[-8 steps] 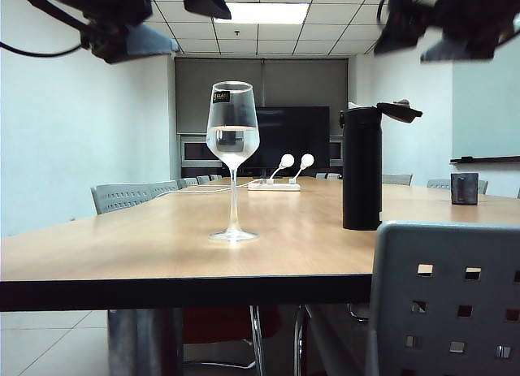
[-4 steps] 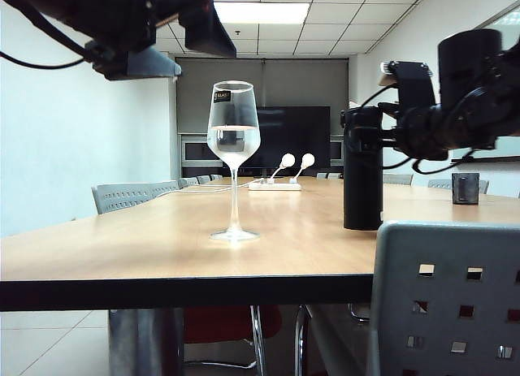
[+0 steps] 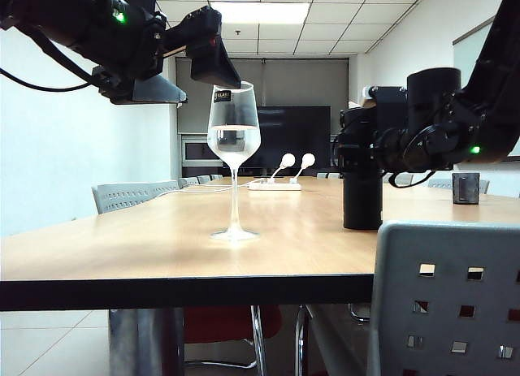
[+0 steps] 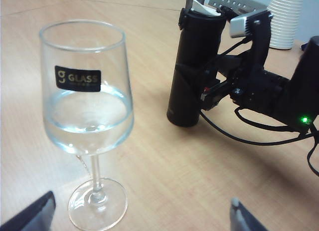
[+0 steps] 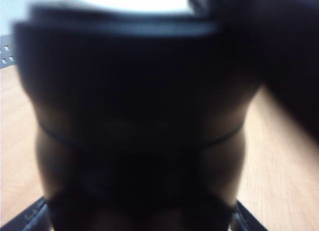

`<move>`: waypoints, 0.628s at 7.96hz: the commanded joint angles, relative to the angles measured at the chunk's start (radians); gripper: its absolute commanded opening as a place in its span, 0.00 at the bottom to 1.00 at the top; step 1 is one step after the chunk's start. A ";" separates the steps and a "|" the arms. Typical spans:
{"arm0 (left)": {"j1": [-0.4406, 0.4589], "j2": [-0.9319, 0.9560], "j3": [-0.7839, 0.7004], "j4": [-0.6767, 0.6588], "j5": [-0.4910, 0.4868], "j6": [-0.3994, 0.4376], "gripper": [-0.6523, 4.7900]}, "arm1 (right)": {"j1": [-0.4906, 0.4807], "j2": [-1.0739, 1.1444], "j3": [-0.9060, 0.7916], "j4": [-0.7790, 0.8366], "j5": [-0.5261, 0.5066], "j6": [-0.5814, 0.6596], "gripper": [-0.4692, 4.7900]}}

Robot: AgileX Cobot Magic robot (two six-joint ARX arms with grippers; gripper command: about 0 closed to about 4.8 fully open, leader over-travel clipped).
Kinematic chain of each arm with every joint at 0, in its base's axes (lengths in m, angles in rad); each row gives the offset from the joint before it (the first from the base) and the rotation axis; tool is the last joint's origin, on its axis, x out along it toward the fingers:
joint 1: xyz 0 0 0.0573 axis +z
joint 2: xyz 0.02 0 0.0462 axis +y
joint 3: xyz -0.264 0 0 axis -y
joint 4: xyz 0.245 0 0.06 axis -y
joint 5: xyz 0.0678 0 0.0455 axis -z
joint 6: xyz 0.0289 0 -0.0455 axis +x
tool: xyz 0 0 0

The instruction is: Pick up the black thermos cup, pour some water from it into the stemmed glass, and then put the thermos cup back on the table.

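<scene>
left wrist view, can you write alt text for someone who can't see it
A stemmed glass part full of water stands upright on the table, with the black thermos cup upright beyond it. The right hand is at the cup's side; the left hand's open fingertips show at the frame edge.

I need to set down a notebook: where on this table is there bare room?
Bare wood lies between the stemmed glass and the table front edge, and left of the glass. It is crowded around the black thermos cup, where the right gripper sits; the left gripper hangs beside the glass.
</scene>
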State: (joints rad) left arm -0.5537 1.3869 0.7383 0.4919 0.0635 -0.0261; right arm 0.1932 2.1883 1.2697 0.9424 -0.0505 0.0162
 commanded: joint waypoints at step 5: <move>-0.001 -0.004 0.005 0.011 0.000 0.023 1.00 | 0.005 -0.050 0.031 -0.072 0.032 -0.011 0.37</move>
State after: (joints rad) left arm -0.5537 1.3869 0.7383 0.4904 0.0635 -0.0113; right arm 0.1947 2.1754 1.2915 0.8623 -0.0212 0.0090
